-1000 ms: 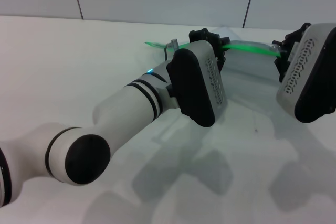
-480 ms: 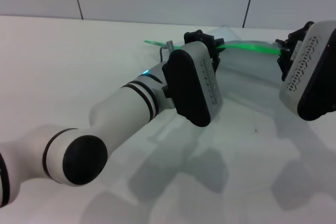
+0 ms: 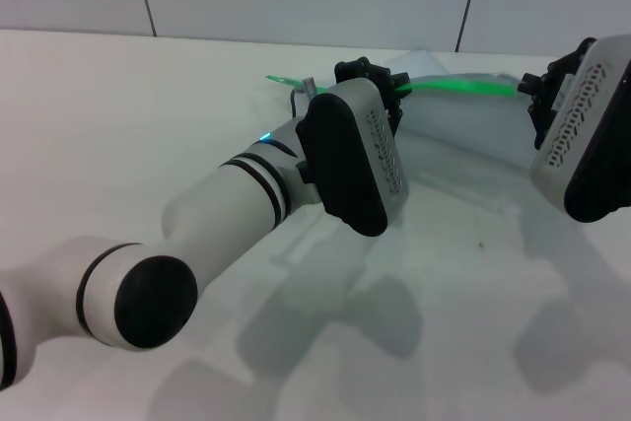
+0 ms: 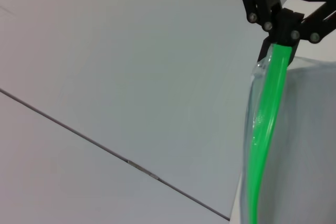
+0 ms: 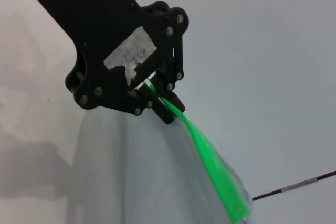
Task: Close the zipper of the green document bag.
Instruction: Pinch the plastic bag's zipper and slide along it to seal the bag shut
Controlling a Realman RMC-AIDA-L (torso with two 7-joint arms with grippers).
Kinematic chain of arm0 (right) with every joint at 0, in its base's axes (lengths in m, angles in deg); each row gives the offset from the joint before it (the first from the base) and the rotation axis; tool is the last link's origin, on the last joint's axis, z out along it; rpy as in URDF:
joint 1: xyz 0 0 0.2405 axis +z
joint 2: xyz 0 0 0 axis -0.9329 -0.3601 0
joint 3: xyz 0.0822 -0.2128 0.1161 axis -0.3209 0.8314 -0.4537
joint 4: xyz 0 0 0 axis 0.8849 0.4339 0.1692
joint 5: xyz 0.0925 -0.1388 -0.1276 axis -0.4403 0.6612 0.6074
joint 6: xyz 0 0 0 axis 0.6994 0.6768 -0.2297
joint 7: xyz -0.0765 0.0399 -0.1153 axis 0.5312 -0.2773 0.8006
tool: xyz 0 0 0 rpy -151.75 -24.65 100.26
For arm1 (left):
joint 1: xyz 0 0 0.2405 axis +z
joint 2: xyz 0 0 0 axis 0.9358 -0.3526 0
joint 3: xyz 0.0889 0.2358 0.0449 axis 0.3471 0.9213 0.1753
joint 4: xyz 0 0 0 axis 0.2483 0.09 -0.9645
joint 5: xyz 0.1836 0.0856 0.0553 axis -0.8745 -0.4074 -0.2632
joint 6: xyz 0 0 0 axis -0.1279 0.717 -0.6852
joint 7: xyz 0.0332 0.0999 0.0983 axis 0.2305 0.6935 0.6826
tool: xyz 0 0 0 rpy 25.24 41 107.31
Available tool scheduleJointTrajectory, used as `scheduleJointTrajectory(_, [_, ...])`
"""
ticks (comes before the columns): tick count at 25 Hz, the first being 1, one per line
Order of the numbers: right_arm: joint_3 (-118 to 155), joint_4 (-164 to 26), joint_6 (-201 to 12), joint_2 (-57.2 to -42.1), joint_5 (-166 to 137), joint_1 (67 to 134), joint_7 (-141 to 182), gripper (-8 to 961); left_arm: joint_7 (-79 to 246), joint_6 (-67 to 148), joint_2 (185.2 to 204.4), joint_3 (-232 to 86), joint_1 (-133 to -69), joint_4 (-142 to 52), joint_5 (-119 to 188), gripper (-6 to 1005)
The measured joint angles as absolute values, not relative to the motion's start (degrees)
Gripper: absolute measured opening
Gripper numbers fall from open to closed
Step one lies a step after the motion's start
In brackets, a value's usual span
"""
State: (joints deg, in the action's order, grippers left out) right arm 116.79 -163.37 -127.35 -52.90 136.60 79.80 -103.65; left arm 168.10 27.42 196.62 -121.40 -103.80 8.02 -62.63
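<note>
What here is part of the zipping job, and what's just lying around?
Part of the job:
green document bag
zipper
left gripper, shut on the zipper
right gripper, shut on the zipper's other end

Just there:
white table

The head camera looks forward and down from the robot's body over the white worktop (image 3: 118, 105) toward the far wall, with both arms close below it. Each wrist camera sits close along the zipper (image 3: 463, 87), aimed at its own claw: the left wrist view shows the left claw pinching the green strip (image 4: 265, 124), and the right wrist view shows the right claw pinching it (image 5: 212, 163) too. All three views share that raised green edge stretched between the two claws.
</note>
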Motion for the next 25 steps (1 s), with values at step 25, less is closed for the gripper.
scheduleJointTrajectory(25, [117.3, -163.0, -127.3, -52.91, 136.6, 80.0, -103.6, -1, 167.1, 27.4, 196.54, -121.0, -104.0, 7.8, -62.6, 53])
